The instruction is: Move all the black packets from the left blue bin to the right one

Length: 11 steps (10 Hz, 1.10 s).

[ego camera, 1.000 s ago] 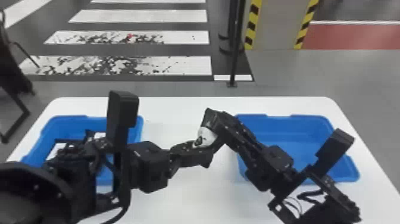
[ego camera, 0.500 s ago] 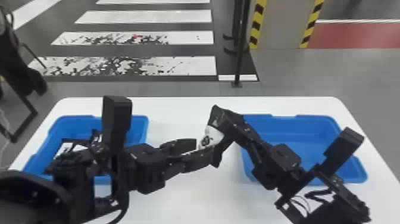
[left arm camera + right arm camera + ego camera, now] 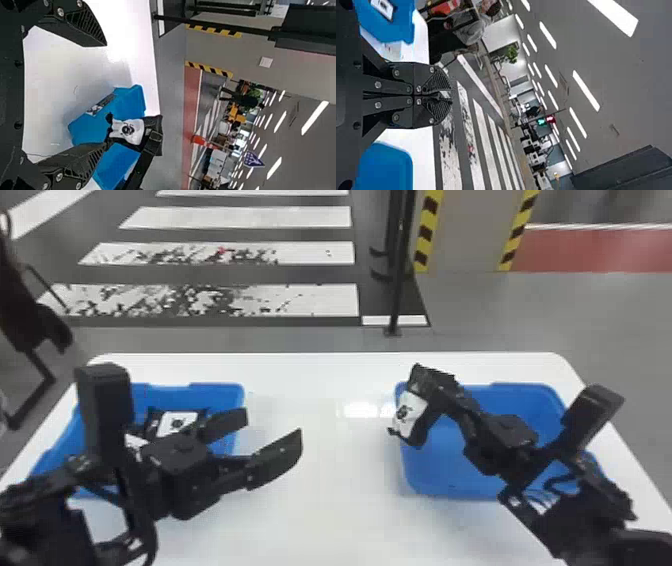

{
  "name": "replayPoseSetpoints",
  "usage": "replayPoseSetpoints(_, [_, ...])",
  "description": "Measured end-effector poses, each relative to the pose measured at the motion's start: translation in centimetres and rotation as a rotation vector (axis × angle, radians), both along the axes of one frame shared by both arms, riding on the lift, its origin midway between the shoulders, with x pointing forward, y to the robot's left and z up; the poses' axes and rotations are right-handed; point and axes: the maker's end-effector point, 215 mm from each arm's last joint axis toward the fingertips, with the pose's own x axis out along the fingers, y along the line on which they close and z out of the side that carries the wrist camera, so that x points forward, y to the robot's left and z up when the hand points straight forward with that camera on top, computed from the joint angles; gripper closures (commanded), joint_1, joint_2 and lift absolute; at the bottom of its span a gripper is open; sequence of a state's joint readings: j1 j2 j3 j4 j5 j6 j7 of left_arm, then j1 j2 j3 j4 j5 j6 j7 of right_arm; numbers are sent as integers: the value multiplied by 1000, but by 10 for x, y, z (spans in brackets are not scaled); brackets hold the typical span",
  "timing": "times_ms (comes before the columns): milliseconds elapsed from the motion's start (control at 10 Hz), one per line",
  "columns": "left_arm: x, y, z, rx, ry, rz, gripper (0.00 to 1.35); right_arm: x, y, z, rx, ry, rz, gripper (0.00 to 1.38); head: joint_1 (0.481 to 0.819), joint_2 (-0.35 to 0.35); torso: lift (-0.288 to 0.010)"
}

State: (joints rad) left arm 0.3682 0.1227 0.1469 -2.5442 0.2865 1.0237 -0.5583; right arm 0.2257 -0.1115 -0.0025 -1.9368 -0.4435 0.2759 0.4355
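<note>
Right gripper [image 3: 431,394] has fingers clamped on black packet [image 3: 411,416], right of centre in head view, lined up with left edge of right blue bin [image 3: 445,488]. Left gripper [image 3: 274,429], left of centre, fingers wide open, decent stretch of white surface [image 3: 320,500] between bins. Another packet [image 3: 177,422] lies in left blue bin [image 3: 217,390], left side.

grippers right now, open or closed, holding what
Left gripper: open, nothing between its fingers.
Right gripper: closed on a black packet with a white label.
</note>
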Motion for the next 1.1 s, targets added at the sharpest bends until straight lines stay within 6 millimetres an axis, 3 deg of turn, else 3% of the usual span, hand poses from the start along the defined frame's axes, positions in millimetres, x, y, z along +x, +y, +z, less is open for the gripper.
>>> replayPoseSetpoints(300, [2,39,16,22,-76,84,119,34,-72,-39,-111,44,-131,1276,695,-31,-154])
replayPoseSetpoints(400, [3,49,19,26,-93,103,119,42,-92,-53,-140,68,-165,1187,695,-45,-154])
replayPoseSetpoints(600, [7,62,26,37,-122,132,119,51,-120,-71,-177,99,-213,452,695,-66,-154])
replayPoseSetpoints(700, [8,68,27,47,-125,141,124,48,-128,-71,-183,96,-234,200,695,-68,-154])
replayPoseSetpoints(800, [8,73,26,57,-124,149,134,39,-134,-63,-194,73,-268,82,695,-71,-154])
replayPoseSetpoints(1100, [14,96,26,108,-132,197,151,-26,-139,-14,-272,-43,-379,116,695,-56,-154])
